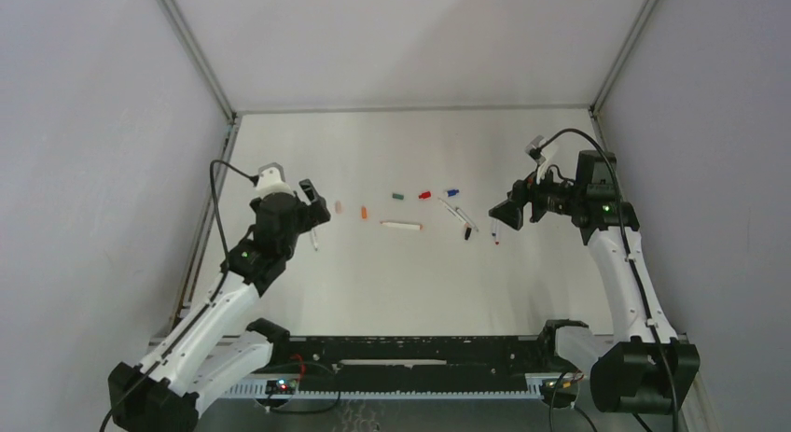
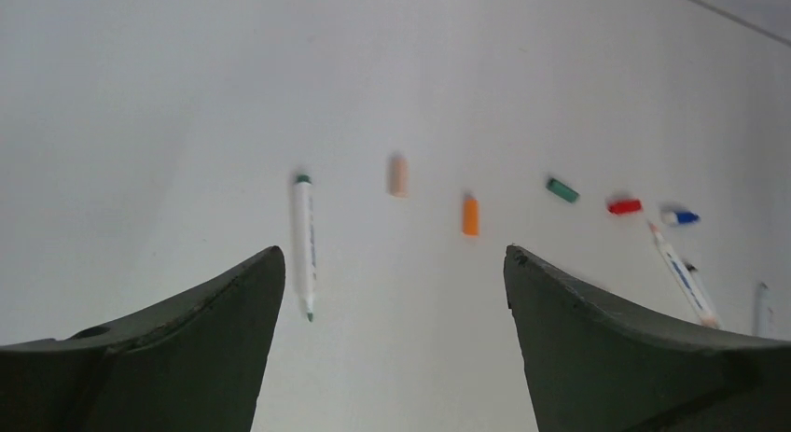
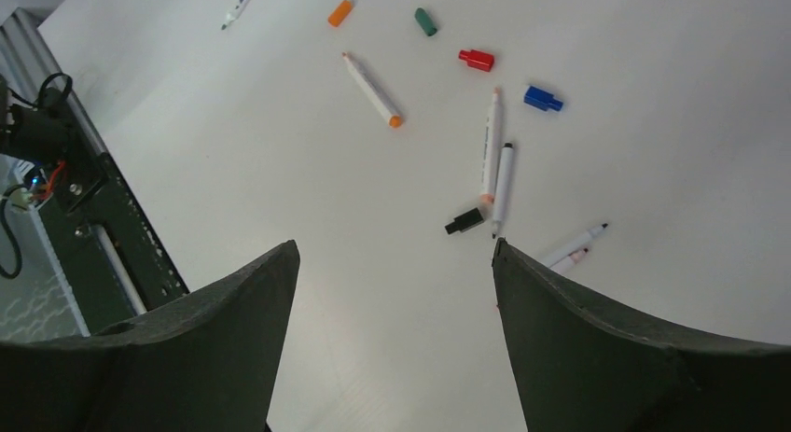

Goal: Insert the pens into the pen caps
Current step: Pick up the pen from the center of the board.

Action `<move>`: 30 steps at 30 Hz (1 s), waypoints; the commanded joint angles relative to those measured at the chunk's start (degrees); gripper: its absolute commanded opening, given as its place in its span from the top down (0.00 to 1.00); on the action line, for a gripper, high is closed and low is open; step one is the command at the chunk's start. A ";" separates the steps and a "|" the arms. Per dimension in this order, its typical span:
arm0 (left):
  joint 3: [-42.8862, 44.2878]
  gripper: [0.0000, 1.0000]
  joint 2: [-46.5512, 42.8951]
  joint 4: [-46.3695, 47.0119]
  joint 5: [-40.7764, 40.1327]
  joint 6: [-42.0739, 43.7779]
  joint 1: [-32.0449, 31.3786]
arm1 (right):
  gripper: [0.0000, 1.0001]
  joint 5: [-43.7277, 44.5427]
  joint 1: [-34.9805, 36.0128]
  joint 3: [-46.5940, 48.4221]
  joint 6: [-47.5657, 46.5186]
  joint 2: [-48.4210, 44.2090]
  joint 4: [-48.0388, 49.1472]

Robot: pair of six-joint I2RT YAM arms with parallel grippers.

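Both arms hover over the table [image 1: 420, 283] with nothing held. The left gripper [image 2: 393, 255] has its fingers wide apart, and so does the right gripper [image 3: 396, 245].

In the left wrist view the green-tipped pen [image 2: 304, 245] lies left of centre, running almost top to bottom, close to the inner edge of the left-hand finger. Its green cap [image 2: 562, 189] sits well to the right, past a pale cap [image 2: 398, 175] and an orange cap [image 2: 470, 215].

I take the step in hand to be the first pick, and that pen looks like the natural choice. I'd slide the left arm toward the left of the frame until the barrel lies midway between the fingers. Then I'd come down and close across the barrel near its middle, leaving the tip end free to enter a cap.

The barrel is thin and round, so a one-sided touch could roll it away — contact should come from both fingers together.

The right arm could fetch the cap, which shows at the top of its own view, but I cannot tell which end is open.
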 commanded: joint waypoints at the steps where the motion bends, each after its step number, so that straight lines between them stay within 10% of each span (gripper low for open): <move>1: -0.57 0.10 2.62 5.77 -2.33 -0.65 3.50 | 0.16 2.77 0.57 0.04 0.63 0.02 2.63; 16: -3.45 0.34 16.62 11.01 2.19 -1.34 9.93 | 0.22 4.26 2.73 0.04 0.21 1.61 2.56; 21: -0.88 0.56 22.89 10.22 4.31 -1.48 11.19 | 0.23 4.20 2.79 0.02 0.18 1.66 2.46; 30: 4.40 0.56 34.01 5.46 5.30 -1.84 11.68 | 0.23 3.76 2.80 -0.02 0.29 1.80 2.47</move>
